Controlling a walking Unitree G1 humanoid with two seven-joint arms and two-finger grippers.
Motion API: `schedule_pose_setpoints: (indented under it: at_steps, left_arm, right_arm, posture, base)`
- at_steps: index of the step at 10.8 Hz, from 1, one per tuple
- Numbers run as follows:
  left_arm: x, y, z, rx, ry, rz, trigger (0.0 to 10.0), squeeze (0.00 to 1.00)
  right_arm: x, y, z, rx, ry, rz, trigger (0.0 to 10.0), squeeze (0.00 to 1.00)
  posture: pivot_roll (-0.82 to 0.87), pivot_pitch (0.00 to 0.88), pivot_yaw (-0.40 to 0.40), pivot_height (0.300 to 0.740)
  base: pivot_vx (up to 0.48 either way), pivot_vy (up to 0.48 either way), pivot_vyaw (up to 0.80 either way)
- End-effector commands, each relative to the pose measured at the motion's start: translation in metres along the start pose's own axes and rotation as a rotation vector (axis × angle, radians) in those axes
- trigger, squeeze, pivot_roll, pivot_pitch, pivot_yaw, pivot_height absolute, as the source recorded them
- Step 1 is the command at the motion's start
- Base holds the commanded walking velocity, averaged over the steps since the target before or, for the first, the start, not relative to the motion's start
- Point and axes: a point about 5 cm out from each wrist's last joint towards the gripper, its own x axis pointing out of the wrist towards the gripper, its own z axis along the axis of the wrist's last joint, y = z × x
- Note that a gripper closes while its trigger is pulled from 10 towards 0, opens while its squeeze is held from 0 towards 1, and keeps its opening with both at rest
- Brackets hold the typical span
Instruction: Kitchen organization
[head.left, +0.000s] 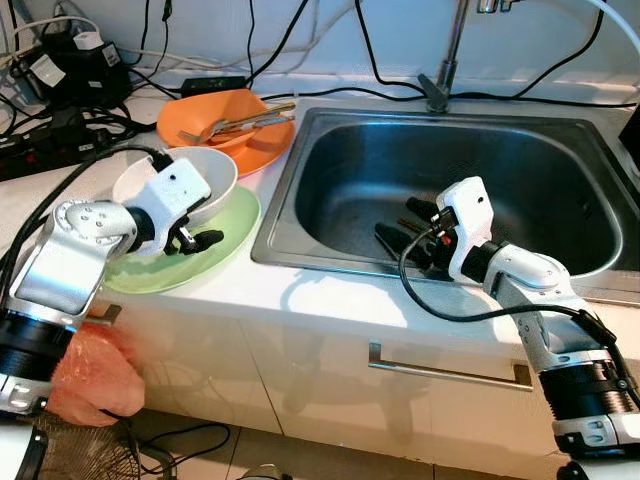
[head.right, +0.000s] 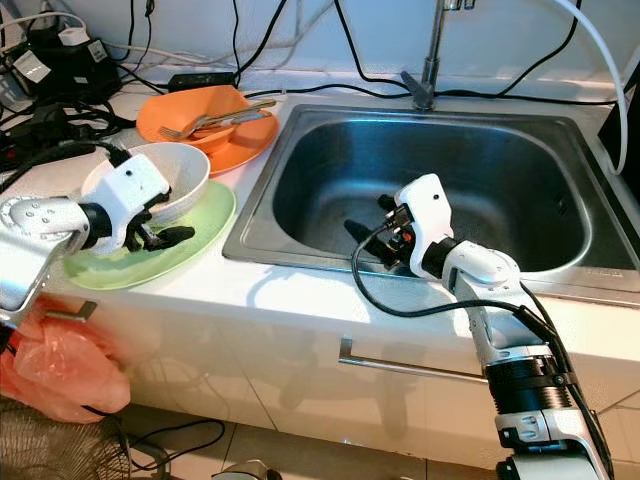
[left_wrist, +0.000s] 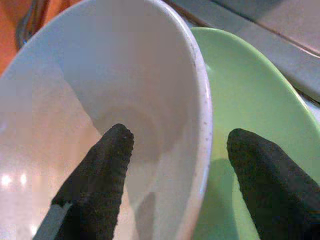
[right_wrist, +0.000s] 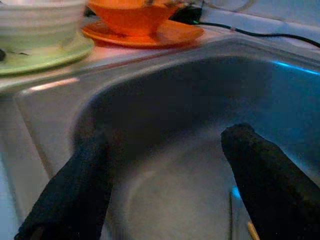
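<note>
On the white counter beside the sink we see a white bowl sitting on a green plate, and our left gripper is at the bowl's near rim. Its fingers are spread apart, one inside the bowl and the other outside over the green plate, so the rim runs between them; we cannot tell whether either finger touches the bowl yet. Just behind the bowl stands an orange bowl on an orange plate with a fork and other cutlery lying across it. Our right gripper reaches down into the steel sink, its two fingers wide open and holding nothing, above the sink floor. Behind the sink rises the faucet, and black cables and a power strip crowd the counter's far left corner.
</note>
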Motion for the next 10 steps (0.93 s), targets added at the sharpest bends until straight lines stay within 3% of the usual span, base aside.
schedule_pose_setpoints:
  at_steps: [1, 2, 4, 10]
  left_arm:
    - [-0.001, 0.002, -0.002, 0.01, 0.009, 0.002, 0.0, 0.0]
    - [-0.001, 0.001, -0.002, 0.01, 0.006, 0.0, 0.0, 0.0]
    - [0.0, 0.0, -0.002, 0.009, 0.002, -0.009, 0.0, 0.0]
    - [0.002, 0.003, 0.0, 0.044, -0.029, 0.017, 0.0, 0.0]
  right_arm:
    - [-0.003, 0.009, 0.008, 0.011, -0.031, 0.093, 10.0, 0.0]
    - [-0.008, 0.015, 0.011, 0.018, -0.036, 0.183, 10.0, 0.0]
    - [-0.012, 0.019, 0.012, 0.026, -0.035, 0.238, 10.0, 0.0]
    - [-0.018, 0.027, 0.01, 0.046, -0.017, 0.301, 10.0, 0.0]
  posture:
    - [0.16, 0.028, 0.059, 0.74]
    - [0.16, 0.028, 0.059, 0.74]
    - [0.16, 0.028, 0.059, 0.74]
    - [0.16, 0.028, 0.068, 0.74]
  base:
    - [0.0, 0.0, 0.0]
    - [0.0, 0.0, 0.0]
    - [0.0, 0.0, 0.0]
    - [0.0, 0.0, 0.0]
